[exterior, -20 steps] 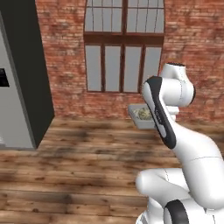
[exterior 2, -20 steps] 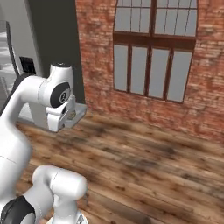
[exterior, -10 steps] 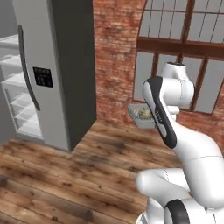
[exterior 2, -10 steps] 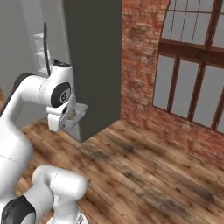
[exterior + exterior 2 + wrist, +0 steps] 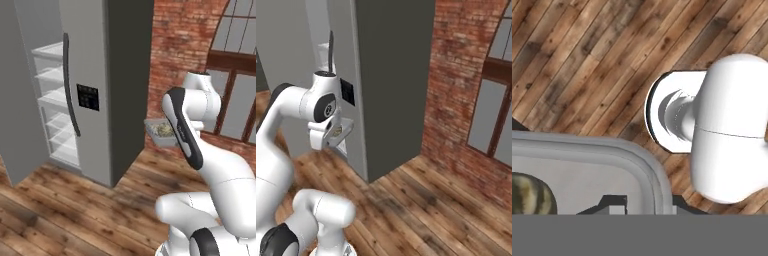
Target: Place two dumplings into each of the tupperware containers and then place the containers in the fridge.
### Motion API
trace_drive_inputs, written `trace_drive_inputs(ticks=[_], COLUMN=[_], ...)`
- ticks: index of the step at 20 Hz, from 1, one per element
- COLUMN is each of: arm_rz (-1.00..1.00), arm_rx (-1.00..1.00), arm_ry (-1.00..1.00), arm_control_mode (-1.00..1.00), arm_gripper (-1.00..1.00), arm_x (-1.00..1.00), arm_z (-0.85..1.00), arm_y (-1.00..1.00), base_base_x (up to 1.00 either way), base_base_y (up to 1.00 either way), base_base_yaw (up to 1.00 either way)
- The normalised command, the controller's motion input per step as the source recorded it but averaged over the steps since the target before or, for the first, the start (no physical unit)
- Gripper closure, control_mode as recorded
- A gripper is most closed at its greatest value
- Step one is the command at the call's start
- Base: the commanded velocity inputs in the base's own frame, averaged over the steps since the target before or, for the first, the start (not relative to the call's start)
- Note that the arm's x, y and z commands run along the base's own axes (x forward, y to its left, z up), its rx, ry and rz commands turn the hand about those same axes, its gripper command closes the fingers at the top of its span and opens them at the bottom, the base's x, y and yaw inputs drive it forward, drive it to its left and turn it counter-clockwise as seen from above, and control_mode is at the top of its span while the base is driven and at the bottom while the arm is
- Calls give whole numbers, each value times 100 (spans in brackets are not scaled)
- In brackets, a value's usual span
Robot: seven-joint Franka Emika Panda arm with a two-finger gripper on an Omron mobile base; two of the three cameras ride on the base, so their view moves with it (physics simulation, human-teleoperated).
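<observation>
Gripper point(image 5: 639, 205): clamped on the rim of a tupperware container point(image 5: 161, 133) — held level above the wooden floor point(image 5: 70, 210).
Dumplings point(image 5: 164, 129): riding inside the container.
Fridge point(image 5: 107, 85): to the arm's left — door open, white shelves point(image 5: 52, 100) facing the load.

Two base cameras behind the arm, sharing the fridge point(image 5: 107, 90); hand camera close above the container.
</observation>
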Motion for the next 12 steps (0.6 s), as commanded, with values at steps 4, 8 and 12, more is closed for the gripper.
trace_drive_inputs(ticks=[4,8,12], arm_rz=[0,0,0], arm_rx=[0,0,0], arm_ry=[0,0,0], arm_control_mode=[100,100,100], arm_gripper=[100,100,100], arm_x=[0,0,0], arm_z=[0,0,0], arm_y=[0,0,0], base_base_x=[100,100,95], base_base_y=[68,53,49], base_base_yaw=[-4,-23,-29])
